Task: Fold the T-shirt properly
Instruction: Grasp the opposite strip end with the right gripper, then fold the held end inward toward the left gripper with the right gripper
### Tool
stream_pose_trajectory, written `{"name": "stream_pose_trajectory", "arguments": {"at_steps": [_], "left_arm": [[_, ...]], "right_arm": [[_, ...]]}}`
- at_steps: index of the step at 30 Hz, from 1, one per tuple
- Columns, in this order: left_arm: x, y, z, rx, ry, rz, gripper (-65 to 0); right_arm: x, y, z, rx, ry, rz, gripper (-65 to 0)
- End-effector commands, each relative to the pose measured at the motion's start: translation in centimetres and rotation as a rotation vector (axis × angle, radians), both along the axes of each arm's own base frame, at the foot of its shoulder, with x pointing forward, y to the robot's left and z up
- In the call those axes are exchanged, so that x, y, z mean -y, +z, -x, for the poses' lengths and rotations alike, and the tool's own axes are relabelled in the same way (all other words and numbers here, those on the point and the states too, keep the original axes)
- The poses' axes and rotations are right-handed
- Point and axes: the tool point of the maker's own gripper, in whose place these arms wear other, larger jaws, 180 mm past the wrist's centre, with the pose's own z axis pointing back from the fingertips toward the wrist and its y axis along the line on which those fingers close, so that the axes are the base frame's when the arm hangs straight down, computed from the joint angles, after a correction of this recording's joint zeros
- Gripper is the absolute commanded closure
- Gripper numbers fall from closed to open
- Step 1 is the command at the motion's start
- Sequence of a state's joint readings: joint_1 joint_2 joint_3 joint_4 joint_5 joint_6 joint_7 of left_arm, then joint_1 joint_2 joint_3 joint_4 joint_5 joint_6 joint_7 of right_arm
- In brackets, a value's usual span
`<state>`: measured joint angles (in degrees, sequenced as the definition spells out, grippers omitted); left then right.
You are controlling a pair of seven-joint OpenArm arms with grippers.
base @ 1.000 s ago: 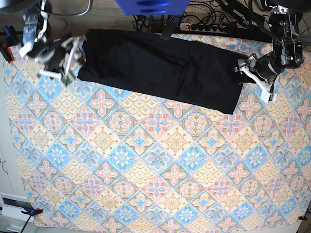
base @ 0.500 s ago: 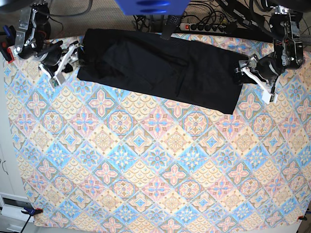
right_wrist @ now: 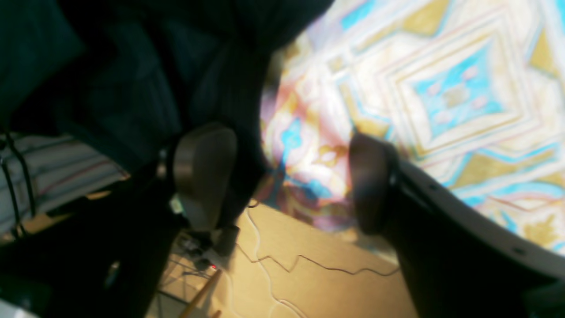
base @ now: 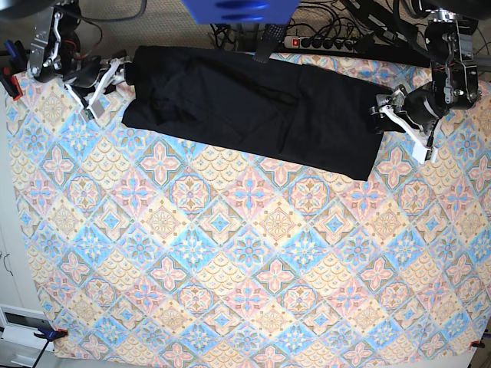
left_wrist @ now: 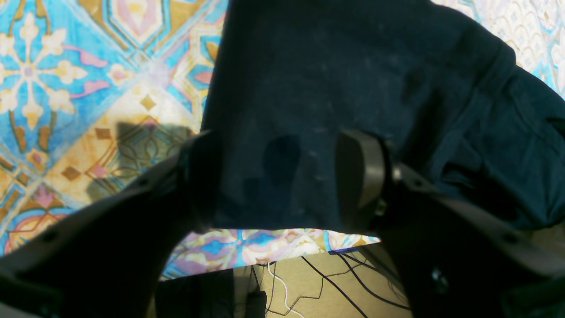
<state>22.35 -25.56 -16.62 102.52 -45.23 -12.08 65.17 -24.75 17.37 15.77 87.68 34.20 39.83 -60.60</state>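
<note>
**Both Arms at the Ends of a Long Black Band**

Standing by the table, I see the T-shirt [base: 253, 107] lying as a long, narrow band along the far edge of the patterned tablecloth [base: 245, 261], one end at each arm. It looks partly folded, sides apparently turned in, and it needs shortening end over end.

The left gripper [base: 399, 115] sits at its end of the band. In the left wrist view its fingers [left_wrist: 359, 176] are partly open and straddle the hem, with cloth lying between them, but I would not say they pinch it.

The right gripper [base: 103, 84] is at the other end, fingers [right_wrist: 203, 172] spread wide. One finger hovers above the dark cloth, the other over bare tablecloth, and nothing is clamped. That view is blurred, so I cannot tell exactly how they line up.

My judgement is that the step in hand is getting a fresh hold on both ends. To do it well, each gripper should bite all the stacked layers near a corner. Both should close before either lifts. The lift should be level, so the band carries over without the tucked sides spilling out.
</note>
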Motion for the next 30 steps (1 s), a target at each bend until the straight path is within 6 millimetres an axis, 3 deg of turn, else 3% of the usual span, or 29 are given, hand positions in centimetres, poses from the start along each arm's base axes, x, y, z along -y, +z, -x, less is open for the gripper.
{"name": "stream_pose_trajectory", "arguments": {"at_steps": [1,4,8,12,15,23,26,30], "left_arm": [[-0.3,0.8,-0.6,0.03,-0.005,-0.004,-39.7],[-0.3,0.8,-0.6,0.03,-0.005,-0.004,-39.7],[-0.3,0.8,-0.6,0.03,-0.005,-0.004,-39.7],[-0.3,0.8,-0.6,0.03,-0.005,-0.004,-39.7],[-0.3,0.8,-0.6,0.03,-0.005,-0.004,-39.7],[-0.3,0.8,-0.6,0.03,-0.005,-0.004,-39.7],[-0.3,0.8,-0.6,0.03,-0.005,-0.004,-39.7],[-0.2,0.8,-0.7,0.031,-0.006,-0.005,-39.7]], "right_arm": [[0.0,0.5,-1.2,0.035,0.007,-0.011,-42.8],[-1.2,0.3,-2.3,0.044,0.034,-0.033,-42.8],[-3.0,0.0,-2.1,0.031,0.083,-0.058,-42.8],[-6.0,0.9,-3.8,0.068,0.106,-0.167,-42.8],[-7.5,0.8,-3.6,0.057,0.108,-0.23,-42.8],[-7.6,0.6,-3.2,0.042,0.109,-0.236,-42.4],[-7.6,0.6,-3.3,0.045,0.109,-0.236,-32.5],[-7.3,0.7,-3.5,0.051,0.099,-0.231,-7.8]]}}
